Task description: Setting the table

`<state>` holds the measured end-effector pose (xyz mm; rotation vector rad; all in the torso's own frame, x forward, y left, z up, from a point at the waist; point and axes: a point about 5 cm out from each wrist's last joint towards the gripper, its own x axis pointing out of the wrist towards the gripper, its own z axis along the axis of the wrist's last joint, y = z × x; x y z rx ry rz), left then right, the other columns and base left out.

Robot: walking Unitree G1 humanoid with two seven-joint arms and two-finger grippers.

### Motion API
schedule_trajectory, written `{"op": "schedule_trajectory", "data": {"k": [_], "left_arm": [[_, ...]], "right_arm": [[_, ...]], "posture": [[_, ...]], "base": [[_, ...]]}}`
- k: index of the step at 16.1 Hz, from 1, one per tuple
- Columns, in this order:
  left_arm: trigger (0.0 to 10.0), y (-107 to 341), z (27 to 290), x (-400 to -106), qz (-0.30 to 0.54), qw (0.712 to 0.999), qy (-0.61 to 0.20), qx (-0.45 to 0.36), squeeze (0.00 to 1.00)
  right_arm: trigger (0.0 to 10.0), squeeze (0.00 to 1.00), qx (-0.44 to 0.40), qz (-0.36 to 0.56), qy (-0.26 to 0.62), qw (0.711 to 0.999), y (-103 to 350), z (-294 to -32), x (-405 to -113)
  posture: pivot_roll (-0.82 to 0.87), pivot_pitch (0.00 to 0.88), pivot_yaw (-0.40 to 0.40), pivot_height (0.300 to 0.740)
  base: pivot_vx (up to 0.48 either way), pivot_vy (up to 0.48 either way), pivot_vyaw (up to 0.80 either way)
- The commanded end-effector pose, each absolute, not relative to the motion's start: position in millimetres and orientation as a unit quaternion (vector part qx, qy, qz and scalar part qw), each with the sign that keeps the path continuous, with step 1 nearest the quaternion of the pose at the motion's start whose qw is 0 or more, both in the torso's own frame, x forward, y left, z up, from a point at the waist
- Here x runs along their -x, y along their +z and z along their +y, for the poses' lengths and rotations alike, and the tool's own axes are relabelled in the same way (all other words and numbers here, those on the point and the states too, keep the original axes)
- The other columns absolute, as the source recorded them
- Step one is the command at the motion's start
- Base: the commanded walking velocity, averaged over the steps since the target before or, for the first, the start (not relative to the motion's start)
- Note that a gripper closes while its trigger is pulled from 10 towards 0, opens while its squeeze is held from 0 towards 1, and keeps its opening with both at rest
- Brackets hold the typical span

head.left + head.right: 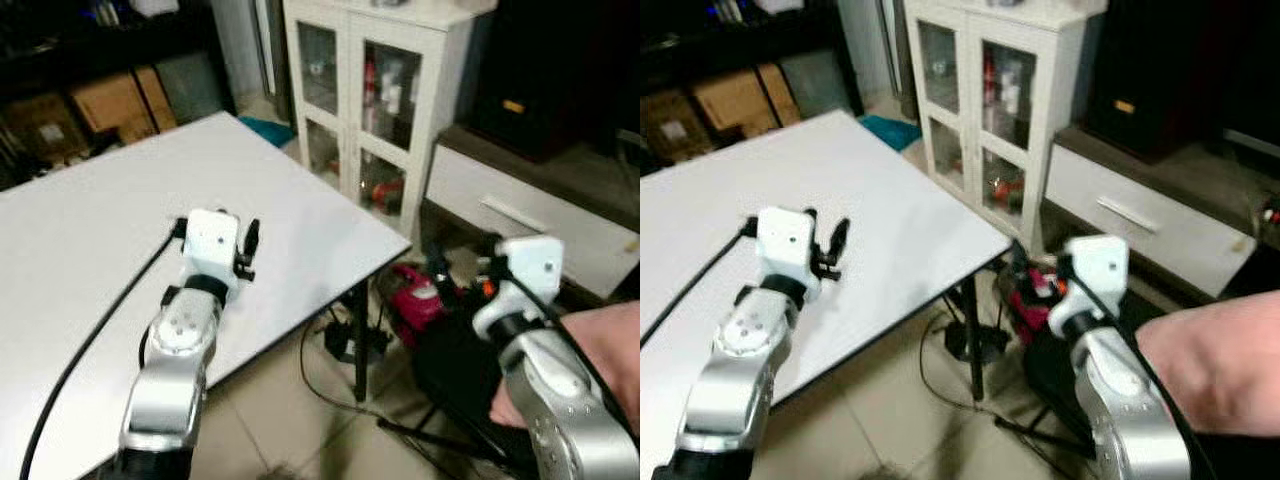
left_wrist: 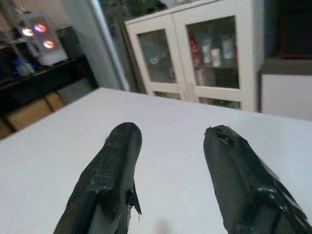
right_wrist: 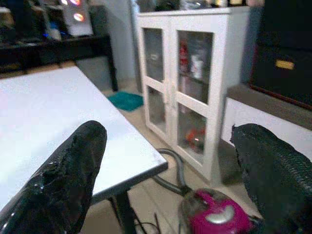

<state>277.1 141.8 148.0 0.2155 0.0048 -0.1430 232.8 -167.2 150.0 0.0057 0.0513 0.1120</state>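
Left pincer (image 1: 243,243) over white table (image 1: 90,230), cabinet (image 1: 375,90) beyond

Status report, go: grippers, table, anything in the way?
Left gripper open over white table. Right gripper open, off the table's edge. Pink vacuum on floor.

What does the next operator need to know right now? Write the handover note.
Left pincer: open, holding nothing, over the white rectangular table.
Right pincer: open, holding nothing, off the table's edge, above the floor near the pink vacuum cleaner.
A person's arm is beside the right arm.
White glass-door cabinet stands beyond the table.
Done: nothing laid. Left: find tableware and set it.
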Motion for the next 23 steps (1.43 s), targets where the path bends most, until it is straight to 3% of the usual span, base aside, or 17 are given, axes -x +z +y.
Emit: {"op": "schedule_trajectory", "data": {"k": [1,4,15,23], "left_arm": [[10.0,147.1,143.3,-273.2,0.012,0.990,-0.078,-0.121,0.00],[10.0,155.0,135.5,-271.6,0.002,0.987,-0.115,-0.113,0.00],[10.0,149.5,137.3,-267.7,0.027,0.986,-0.123,-0.112,0.00],[10.0,148.5,137.0,-265.4,0.033,0.986,-0.114,-0.115,0.00]], "right_arm": [[10.0,0.00,-0.014,0.024,0.043,0.999,152.4,-167.7,-234.5],[10.0,0.00,-0.009,0.031,0.088,0.996,152.7,-151.3,-223.0],[10.0,0.00,-0.034,0.047,0.084,0.995,148.7,-145.7,-227.1],[10.0,0.00,-0.035,0.051,0.098,0.993,147.8,-142.1,-227.5]], "posture": [[0.03,0.000,0.087,0.740],[0.02,0.013,0.102,0.740],[0.03,0.000,0.108,0.740],[0.03,0.000,0.096,0.740]], "base": [[0.000,0.000,0.80],[0.000,0.000,0.80],[0.000,0.000,0.80],[0.000,0.254,0.80]]}}
